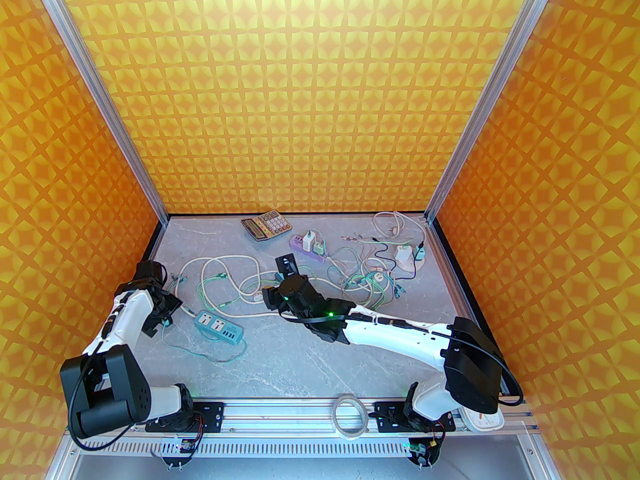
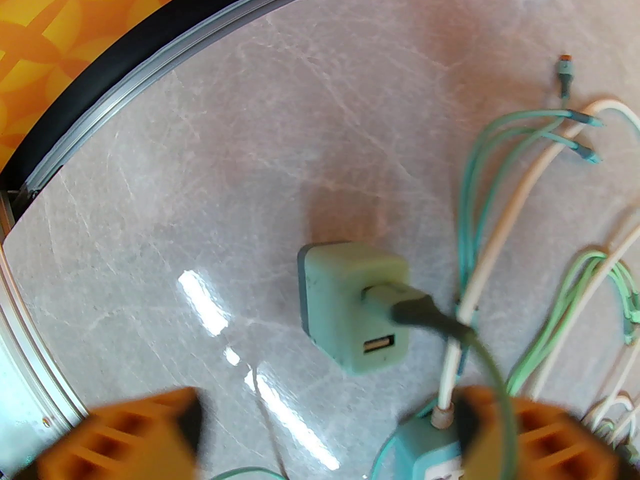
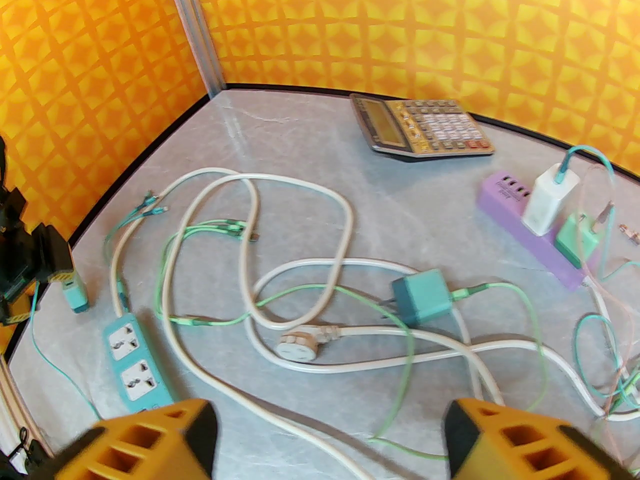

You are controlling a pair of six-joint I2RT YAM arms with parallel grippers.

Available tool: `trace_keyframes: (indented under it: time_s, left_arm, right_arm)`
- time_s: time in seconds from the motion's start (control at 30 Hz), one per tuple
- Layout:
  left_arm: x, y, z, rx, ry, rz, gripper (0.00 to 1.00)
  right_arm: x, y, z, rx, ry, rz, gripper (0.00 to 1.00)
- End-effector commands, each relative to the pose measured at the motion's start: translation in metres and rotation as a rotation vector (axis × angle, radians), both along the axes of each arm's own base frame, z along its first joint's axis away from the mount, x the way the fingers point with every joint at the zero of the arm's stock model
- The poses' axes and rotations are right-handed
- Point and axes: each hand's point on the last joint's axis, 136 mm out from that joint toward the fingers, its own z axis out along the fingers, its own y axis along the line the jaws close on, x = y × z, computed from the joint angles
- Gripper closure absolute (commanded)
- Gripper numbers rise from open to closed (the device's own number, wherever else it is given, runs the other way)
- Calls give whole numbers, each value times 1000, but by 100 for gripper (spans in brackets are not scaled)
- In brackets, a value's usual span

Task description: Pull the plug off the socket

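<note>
Left end effector: fingers spread wide and gripping nothing. It hangs low over the plug, near the left edge of the worktop.
Plug: teal charger cube lying on the worktop ahead of the spread fingers, touching neither. A green cable is seated in one USB port and the other port is empty. The plug lies just beside the cord end of the socket strip, not in it.
Socket strip: teal, flat on the worktop toward the near left corner. Both large outlets are visibly empty.
Task status (judgement): the plug appears fully withdrawn, so no grip is needed, which fits the spread fingers.
White cord: loops loosely from the strip across the centre of the worktop. The slack puts no pull on the strip.
Right end effector: fingers spread and empty, raised above the centre of the worktop. It is well apart from the strip, so it is not bracing it.
Purple strip: near the far edge, with chargers plugged in. Judged not to be the target.
Calculator: at the far edge, unrelated to the task.
</note>
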Motion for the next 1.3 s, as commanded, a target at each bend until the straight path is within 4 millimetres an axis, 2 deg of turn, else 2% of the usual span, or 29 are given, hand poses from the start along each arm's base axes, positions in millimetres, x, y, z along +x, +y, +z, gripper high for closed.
trace_keyframes:
  time_s: [0.0, 0.13, 0.27, 0.37, 0.5, 0.63, 0.77, 0.83, 0.97, 1.13, 1.27]
  left_arm:
    - [8, -9, 33, -1, -89, -57, 1]
    - [20, -29, 66, 20, -194, -164, 1]
    - [34, -61, 99, 45, -320, -298, 1]
    - [42, -87, 114, 38, -401, -373, 1]
    - [53, -123, 120, 9, -454, -469, 1]
    - [64, -170, 121, -19, -511, -608, 1]
    - [66, -218, 123, -39, -573, -761, 1]
    - [63, -232, 122, -43, -585, -813, 1]
    - [53, -244, 117, -39, -585, -882, 1]
    - [43, -242, 106, -30, -582, -906, 1]
    - [37, -239, 101, -27, -572, -912, 1]
  right_arm:
    - [2, -22, 6, -34, -30, -61, 1]
    - [3, -33, 6, -49, -36, -73, 1]
    - [4, -52, 10, -70, -46, -112, 2]
    - [3, -66, 15, -91, -59, -131, 2]
    - [3, -85, 16, -106, -43, -136, 1]
    - [8, -103, 6, -121, 15, -123, 1]
    - [23, -109, -4, -147, 68, -60, 1]
    - [35, -111, -9, -174, 87, -27, 2]
    - [70, -129, -24, -196, 142, -65, 2]
    - [112, -138, -37, -211, 173, -80, 10]
    - [146, -143, -45, -238, 195, -79, 8]
